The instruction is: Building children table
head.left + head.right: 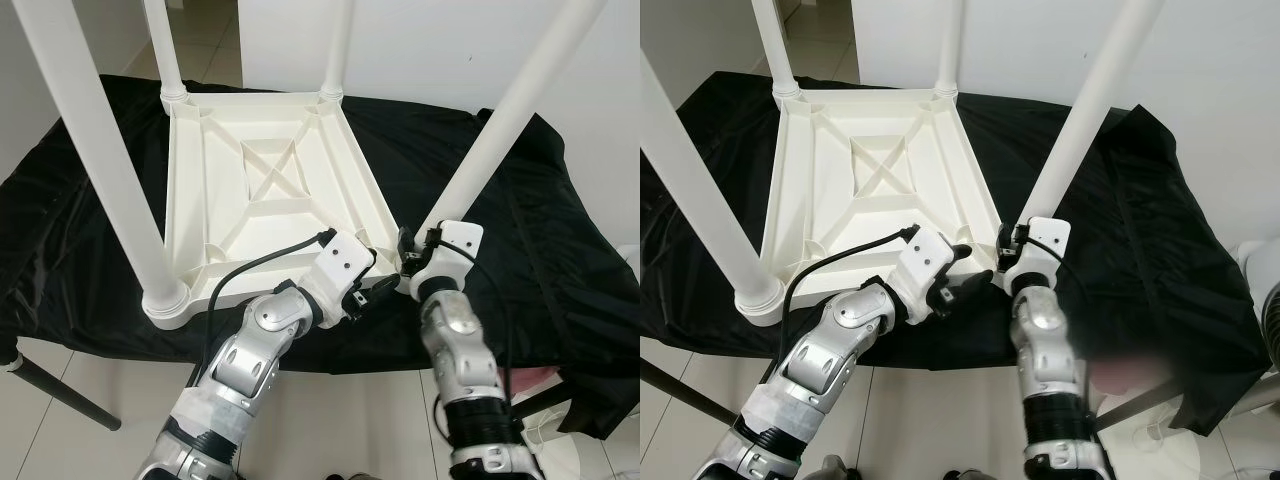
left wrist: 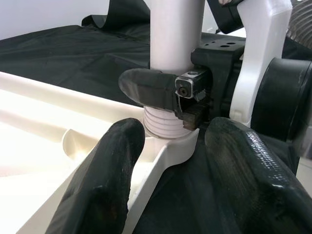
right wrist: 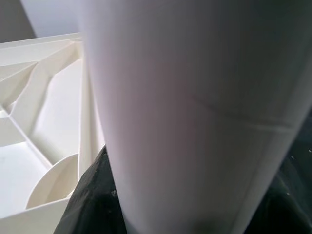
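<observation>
Left eye view: white children's table [image 1: 265, 185], upside down on a black-draped tabletop [image 1: 560, 230]; near-right leg [image 1: 510, 110] in its corner socket.
Left wrist view: left pincer [image 2: 170, 161] released, fingers [image 2: 105, 180] straddling that corner; right pincer [image 2: 168, 95] clenched on the leg's base.
Right wrist view: leg close up.

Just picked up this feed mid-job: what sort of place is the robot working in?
Probably a room in a home, used as a makeshift assembly spot. The floor is pale glossy tile, the walls are plain white, and the upturned white table lies on a surface draped in black cloth.
</observation>
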Available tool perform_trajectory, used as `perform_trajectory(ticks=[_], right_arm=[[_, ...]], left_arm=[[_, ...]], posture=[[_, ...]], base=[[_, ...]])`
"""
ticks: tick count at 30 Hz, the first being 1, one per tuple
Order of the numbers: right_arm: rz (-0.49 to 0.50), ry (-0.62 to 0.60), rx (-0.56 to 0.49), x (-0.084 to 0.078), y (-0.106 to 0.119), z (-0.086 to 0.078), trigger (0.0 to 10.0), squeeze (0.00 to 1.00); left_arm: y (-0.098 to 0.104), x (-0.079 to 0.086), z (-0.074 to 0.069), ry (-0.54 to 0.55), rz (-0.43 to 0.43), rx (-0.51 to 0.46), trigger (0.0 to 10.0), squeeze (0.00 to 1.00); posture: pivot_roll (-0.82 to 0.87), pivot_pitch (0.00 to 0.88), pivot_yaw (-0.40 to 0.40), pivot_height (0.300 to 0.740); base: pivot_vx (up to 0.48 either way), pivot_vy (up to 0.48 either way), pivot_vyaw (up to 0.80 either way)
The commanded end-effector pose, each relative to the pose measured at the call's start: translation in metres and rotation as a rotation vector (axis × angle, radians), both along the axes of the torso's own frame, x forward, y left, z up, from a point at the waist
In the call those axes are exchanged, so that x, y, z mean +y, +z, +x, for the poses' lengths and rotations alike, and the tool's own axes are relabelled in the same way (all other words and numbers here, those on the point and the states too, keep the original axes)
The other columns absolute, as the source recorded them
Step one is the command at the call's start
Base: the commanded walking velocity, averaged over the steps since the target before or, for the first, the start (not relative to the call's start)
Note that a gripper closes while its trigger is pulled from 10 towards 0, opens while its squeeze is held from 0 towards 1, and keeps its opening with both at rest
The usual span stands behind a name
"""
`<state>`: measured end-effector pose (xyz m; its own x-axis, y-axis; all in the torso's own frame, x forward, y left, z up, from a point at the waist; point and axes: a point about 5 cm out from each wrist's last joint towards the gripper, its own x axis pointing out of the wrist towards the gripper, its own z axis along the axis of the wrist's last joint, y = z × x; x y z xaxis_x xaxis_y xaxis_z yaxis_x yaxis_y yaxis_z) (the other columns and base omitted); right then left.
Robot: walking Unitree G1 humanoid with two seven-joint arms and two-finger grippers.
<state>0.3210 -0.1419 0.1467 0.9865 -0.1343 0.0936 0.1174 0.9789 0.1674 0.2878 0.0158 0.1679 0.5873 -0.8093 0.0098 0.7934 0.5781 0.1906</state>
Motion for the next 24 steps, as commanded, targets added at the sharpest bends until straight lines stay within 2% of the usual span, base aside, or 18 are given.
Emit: perform_trajectory(ticks=[1,4,8,10,14,15,17,18,24], right_arm=[[0.071,-0.09,0.087,0.002,-0.018,-0.011,10.0,0.0],[0.057,-0.08,0.085,0.006,-0.017,-0.012,10.0,0.0],[0.038,-0.085,0.076,0.002,-0.015,-0.011,10.0,0.0],[-0.004,-0.08,0.062,0.0,-0.012,-0.011,10.0,0.0],[-0.006,-0.057,0.045,-0.001,-0.011,-0.012,10.0,0.0],[-0.001,-0.047,0.039,-0.002,-0.011,-0.012,10.0,0.34],[0.002,-0.045,0.035,-0.002,-0.011,-0.013,10.0,0.34],[-0.001,-0.041,0.031,-0.003,-0.011,-0.013,10.0,1.0],[-0.034,0.048,0.004,-0.01,-0.01,-0.014,10.0,1.0]], left_arm=[[-0.004,-0.002,-0.001,0.017,0.004,0.007,10.0,0.0],[-0.004,-0.001,0.0,0.02,0.003,0.007,10.0,0.0],[-0.004,-0.001,0.0,0.021,0.004,0.005,10.0,0.0],[-0.004,-0.001,0.0,0.022,0.005,0.004,10.0,0.0],[-0.004,-0.002,0.0,0.021,0.004,0.002,10.0,0.0],[-0.003,-0.002,0.0,0.021,0.004,0.001,10.0,0.0],[-0.003,-0.002,0.0,0.02,0.004,0.0,10.0,0.0],[-0.003,-0.002,0.0,0.02,0.004,0.0,10.0,0.0],[-0.003,-0.002,0.0,0.021,0.003,0.0,10.0,0.0]], posture=[[-0.01,0.059,-0.076,0.74],[-0.01,0.056,-0.076,0.74],[-0.01,0.053,-0.077,0.74],[-0.01,0.05,-0.077,0.74],[-0.01,0.046,-0.077,0.74],[-0.01,0.046,-0.077,0.74],[-0.01,0.045,-0.077,0.74],[-0.01,0.045,-0.077,0.74],[-0.01,0.046,-0.08,0.74]], base=[[0.0,0.0,0.0],[0.0,0.0,0.0],[0.0,0.0,0.0],[0.0,0.0,0.0],[0.0,0.0,0.0],[0.0,0.0,0.0],[0.0,0.0,0.0],[0.0,0.0,0.0],[0.0,0.0,0.0]])
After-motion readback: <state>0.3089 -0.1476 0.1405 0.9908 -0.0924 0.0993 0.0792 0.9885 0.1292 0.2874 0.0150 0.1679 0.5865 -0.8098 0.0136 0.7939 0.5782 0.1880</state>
